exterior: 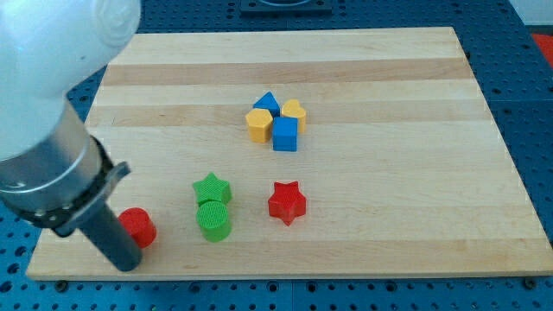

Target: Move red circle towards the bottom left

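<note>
Wooden board [389,250]: red circle [138,226] touching my tip [127,262], view's right.

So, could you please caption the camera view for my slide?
My tip touches the red circle at the board's bottom left.

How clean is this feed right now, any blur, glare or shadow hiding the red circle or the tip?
Camera view: lighting is even and the blocks are sharp, with no glare on the board. The arm's white housing at the view's top left is close and soft-focused. My tip covers the left edge of the red circle. Shadows are faint.
</note>
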